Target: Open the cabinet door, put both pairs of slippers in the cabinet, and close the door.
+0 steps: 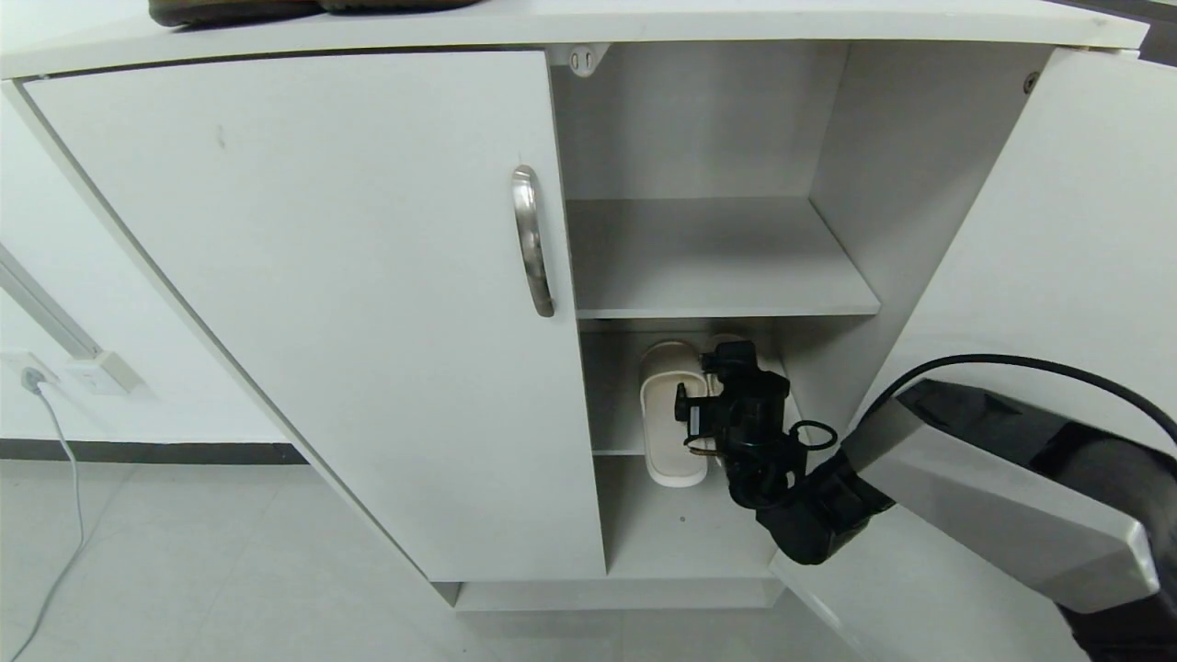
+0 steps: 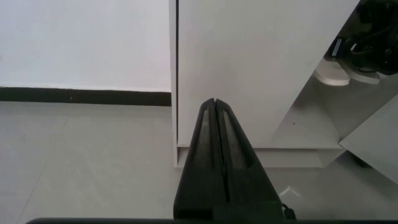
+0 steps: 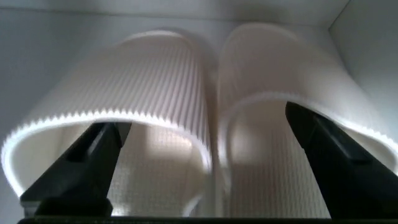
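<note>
The white cabinet (image 1: 322, 303) has its left door shut and its right door (image 1: 1057, 276) swung open. A pair of white ribbed slippers (image 1: 667, 418) (image 3: 161, 81) lies side by side on the middle shelf inside. My right gripper (image 1: 722, 368) (image 3: 208, 168) reaches into that compartment over the slippers' footbeds, open, with one finger (image 3: 81, 168) before each slipper's mouth. A dark pair of slippers (image 1: 239, 9) rests on the cabinet top. My left gripper (image 2: 214, 143) is shut and empty, low above the floor facing the cabinet's bottom corner.
The upper shelf (image 1: 717, 267) is bare. A curved metal handle (image 1: 531, 241) is on the shut left door. A wall socket with a white cable (image 1: 37, 382) sits at the far left. Pale tiled floor (image 1: 230, 570) lies before the cabinet.
</note>
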You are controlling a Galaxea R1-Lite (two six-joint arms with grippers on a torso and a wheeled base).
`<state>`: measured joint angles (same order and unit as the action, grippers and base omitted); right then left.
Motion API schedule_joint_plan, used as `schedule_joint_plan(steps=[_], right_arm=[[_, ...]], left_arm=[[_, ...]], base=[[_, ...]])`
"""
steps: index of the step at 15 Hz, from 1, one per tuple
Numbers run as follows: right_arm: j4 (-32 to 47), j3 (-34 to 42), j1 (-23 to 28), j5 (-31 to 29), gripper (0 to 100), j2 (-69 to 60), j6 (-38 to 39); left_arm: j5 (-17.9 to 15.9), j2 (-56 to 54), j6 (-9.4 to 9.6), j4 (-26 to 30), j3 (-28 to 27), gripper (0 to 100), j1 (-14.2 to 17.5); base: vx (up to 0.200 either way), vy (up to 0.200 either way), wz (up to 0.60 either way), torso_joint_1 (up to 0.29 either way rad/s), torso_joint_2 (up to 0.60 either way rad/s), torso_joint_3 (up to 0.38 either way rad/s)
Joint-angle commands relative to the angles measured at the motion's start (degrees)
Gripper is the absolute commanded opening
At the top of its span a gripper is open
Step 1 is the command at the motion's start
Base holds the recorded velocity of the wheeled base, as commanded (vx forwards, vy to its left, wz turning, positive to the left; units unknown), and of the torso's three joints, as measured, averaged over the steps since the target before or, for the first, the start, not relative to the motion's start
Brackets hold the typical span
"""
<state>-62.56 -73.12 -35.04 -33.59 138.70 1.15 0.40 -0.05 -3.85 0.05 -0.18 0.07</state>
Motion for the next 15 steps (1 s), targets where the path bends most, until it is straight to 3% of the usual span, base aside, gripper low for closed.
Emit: schedule_joint_plan(steps=[1, 7, 15], right_arm=[[-3.4, 9.6, -1.7, 0.3, 100, -7.7, 0.0], [-10.6, 32.7, -11.0, 0.1, 100, -18.6, 0.3], [-12.5, 34.0, -12.1, 0.0, 100, -17.7, 0.1]], left_arm=[[-0.1, 0.0, -0.01, 0.0, 0.0, 0, 0.0], [-0.1, 0.1, -0.01, 0.0, 0.0, 0, 0.0], [-0.1, 0.0, -0.01, 0.0, 0.0, 0, 0.0]], base=[[0.0, 0.0, 0.0, 0.0, 0.0, 0.0], [0.0, 0.0, 0.0, 0.0, 0.0, 0.0], [0.0, 0.0, 0.0, 0.0, 0.0, 0.0]])
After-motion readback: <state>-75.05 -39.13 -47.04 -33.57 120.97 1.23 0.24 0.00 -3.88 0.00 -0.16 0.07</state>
